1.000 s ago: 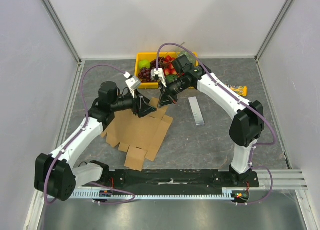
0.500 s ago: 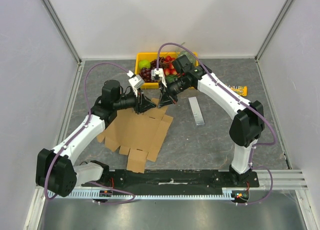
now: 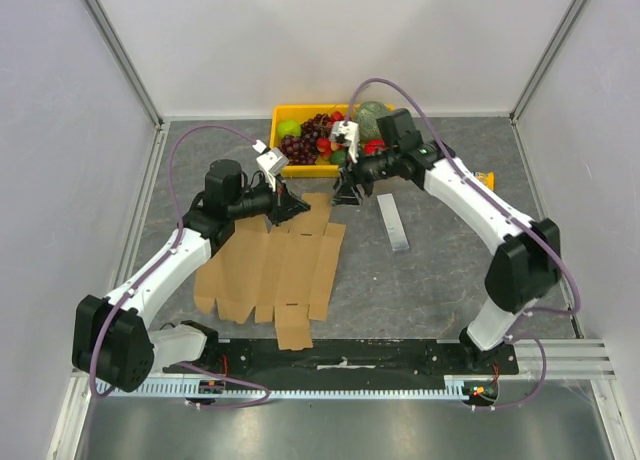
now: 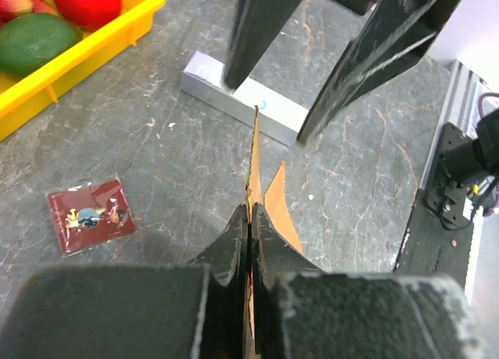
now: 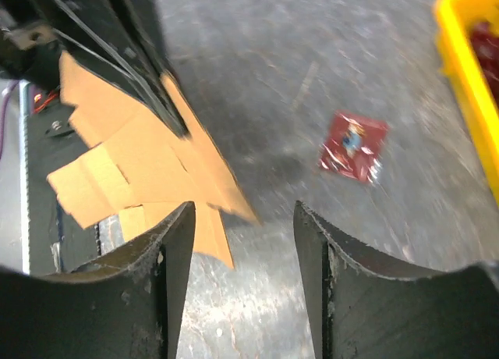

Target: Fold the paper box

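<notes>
The paper box [image 3: 272, 270] is a flat brown cardboard sheet with notched flaps, hanging from my left gripper above the grey table left of centre. My left gripper [image 3: 291, 209] is shut on its far edge. In the left wrist view the gripper [image 4: 249, 212] pinches the sheet edge-on, and the cardboard [image 4: 253, 168] sticks up past the tips. My right gripper [image 3: 348, 194] stands open just right of the sheet's far flap, holding nothing. In the right wrist view the gripper [image 5: 243, 218] has bare table between its fingers, and the cardboard [image 5: 136, 160] lies to the left.
A yellow tray [image 3: 283, 112] of fruit stands at the back. A metal bar [image 3: 393, 222] lies right of the sheet, a small red packet [image 4: 90, 215] lies near the tray, and an orange snack bar [image 3: 484, 180] is at far right. White walls enclose the table.
My left gripper has shut on the sheet's far edge. My right gripper has opened, let go of the sheet and drawn back to the right. The sheet's near flap has swung to the right.
</notes>
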Available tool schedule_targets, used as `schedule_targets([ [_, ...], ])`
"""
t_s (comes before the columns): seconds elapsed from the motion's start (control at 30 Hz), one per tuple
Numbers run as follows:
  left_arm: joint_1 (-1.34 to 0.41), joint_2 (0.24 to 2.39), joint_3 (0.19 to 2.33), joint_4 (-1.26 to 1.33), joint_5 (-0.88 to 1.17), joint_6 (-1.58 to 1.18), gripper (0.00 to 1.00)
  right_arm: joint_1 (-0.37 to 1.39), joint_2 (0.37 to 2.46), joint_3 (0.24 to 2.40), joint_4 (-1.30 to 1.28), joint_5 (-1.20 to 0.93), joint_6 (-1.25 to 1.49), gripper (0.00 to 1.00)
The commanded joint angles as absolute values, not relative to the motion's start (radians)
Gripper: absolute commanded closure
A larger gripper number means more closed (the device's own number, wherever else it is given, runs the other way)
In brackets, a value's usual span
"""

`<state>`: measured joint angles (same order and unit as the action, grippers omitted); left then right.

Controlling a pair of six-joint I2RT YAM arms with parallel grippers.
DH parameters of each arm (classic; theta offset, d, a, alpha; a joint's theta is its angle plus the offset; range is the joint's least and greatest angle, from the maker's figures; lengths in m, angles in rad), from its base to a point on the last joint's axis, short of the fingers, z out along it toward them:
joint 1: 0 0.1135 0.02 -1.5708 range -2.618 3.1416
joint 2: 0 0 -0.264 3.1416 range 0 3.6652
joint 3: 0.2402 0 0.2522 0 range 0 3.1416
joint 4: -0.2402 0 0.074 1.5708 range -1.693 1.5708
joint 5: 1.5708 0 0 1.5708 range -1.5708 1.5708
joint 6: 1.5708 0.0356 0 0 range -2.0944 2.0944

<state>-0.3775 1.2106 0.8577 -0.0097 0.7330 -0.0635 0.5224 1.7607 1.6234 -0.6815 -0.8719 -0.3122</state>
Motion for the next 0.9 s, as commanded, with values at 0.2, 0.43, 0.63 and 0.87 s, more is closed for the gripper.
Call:
schedule_targets([
  [0.2, -0.319, 1.189, 0.832, 0.241, 0.617, -0.319, 0.98, 0.408, 1.438, 1.091, 0.095, -0.666, 0.362, 0.27],
  [0.43, -0.264, 1.149, 0.753, 0.429, 0.623, -0.497, 0.98, 0.41, 1.347, 0.729, 0.535, -0.666, 0.615, 0.14],
  [0.63, -0.242, 1.14, 0.729, 0.515, 0.656, -0.575, 0.98, 0.41, 1.403, 0.556, 0.88, -0.675, 0.709, 0.08],
  [0.87, -0.238, 1.124, 0.703, 0.567, 0.664, -0.63, 0.98, 0.411, 1.587, 0.48, 1.342, -0.732, 0.851, 0.07],
])
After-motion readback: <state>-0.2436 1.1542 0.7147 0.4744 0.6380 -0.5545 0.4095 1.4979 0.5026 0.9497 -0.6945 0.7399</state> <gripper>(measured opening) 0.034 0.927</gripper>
